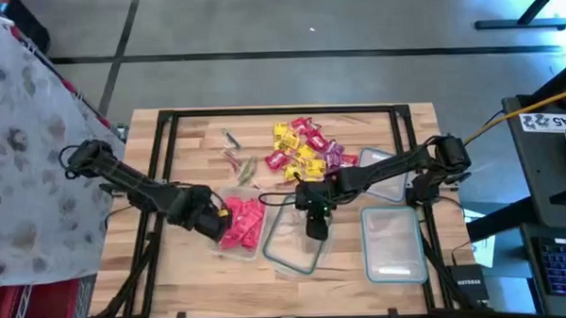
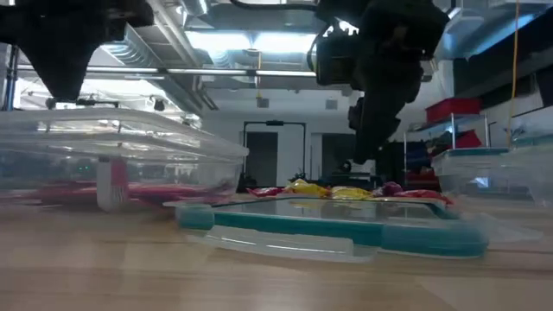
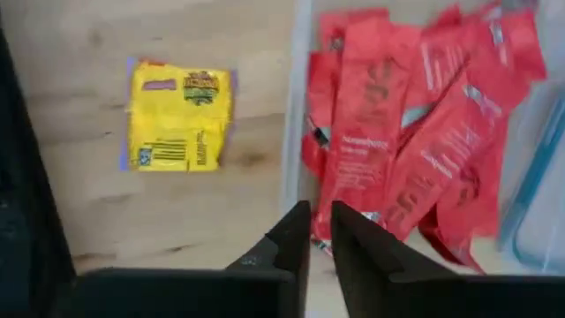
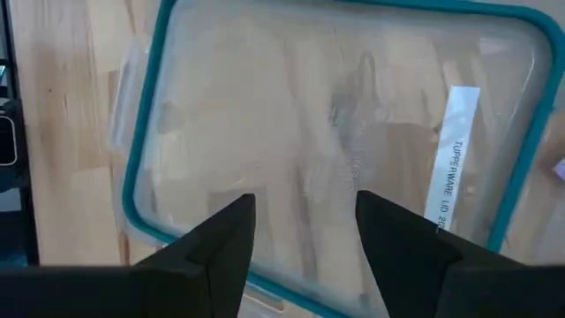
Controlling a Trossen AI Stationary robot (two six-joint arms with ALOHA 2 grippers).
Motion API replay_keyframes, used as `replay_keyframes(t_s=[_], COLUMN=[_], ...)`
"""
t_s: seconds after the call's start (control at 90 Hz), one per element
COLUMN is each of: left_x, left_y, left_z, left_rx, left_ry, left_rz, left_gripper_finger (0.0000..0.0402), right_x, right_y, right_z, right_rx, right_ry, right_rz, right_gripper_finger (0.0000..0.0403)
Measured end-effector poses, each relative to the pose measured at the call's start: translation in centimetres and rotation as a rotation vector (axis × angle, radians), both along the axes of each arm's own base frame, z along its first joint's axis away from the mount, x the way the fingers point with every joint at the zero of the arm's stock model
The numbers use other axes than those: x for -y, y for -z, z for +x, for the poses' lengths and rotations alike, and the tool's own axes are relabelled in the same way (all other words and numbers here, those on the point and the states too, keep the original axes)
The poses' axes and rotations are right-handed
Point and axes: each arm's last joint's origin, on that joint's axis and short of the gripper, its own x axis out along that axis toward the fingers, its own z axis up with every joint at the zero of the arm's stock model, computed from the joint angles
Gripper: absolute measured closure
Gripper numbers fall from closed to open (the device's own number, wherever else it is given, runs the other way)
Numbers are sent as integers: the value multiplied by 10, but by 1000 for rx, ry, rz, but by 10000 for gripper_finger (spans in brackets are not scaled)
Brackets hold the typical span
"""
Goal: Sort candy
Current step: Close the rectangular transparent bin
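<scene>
Many candy pieces (image 1: pixel 306 147) heaped mid-tabletop (image 1: pixel 192 129), mixed yellow, red, purple. Red pieces (image 3: pixel 415 141) collected in clear container (image 1: pixel 237 247). Left gripper (image 3: pixel 320 231) above that container's edge, fingers nearly together, empty. Right gripper (image 4: pixel 305 231) over teal-rimmed lid (image 4: pixel 340 132), fingers apart, empty. One yellow piece (image 3: pixel 179 117) lying on tabletop beside container.

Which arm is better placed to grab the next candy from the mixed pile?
Probably the right: its open gripper hangs nearer the mixed pile. The left gripper, nearly closed, sits by the red candy container.
</scene>
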Motion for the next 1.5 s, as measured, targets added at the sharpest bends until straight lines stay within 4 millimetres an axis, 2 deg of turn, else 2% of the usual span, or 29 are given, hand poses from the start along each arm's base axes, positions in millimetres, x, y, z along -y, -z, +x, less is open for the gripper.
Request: replay_keyframes(t_s=[0.144,0.289,0.489,0.689,0.956,1.011,1.144,1.267,1.5], left_x=[-8,-13,-11,1,28,34,50,59,59], left_y=[4,23,49,58,58,57,57,57,56], left_z=[3,0,-4,-16,-32,-35,-46,-54,-59], left_rx=[-10,-67,-55,-102,-105,-94,-98,-163,-213], left_ry=[34,53,38,-11,-64,-88,-142,-116,-113], left_rz=[7,-43,-105,-153,-160,-170,-208,-270,-271], left_gripper_finger=[291,239,214,247,372,388,387,387,372], right_x=[0,-1,-7,-12,-11,-11,-11,-11,-9], right_y=[0,0,0,0,-2,-3,-3,-3,-4], right_z=[0,0,-1,-1,3,4,5,5,2], right_rx=[-1,-1,1,13,58,72,86,81,62], right_ry=[-6,-7,-26,-35,-27,-29,-33,-35,-35], right_rz=[11,11,10,0,-8,-7,-7,-9,-17], right_gripper_finger=[217,217,217,217,217,217,217,217,217])
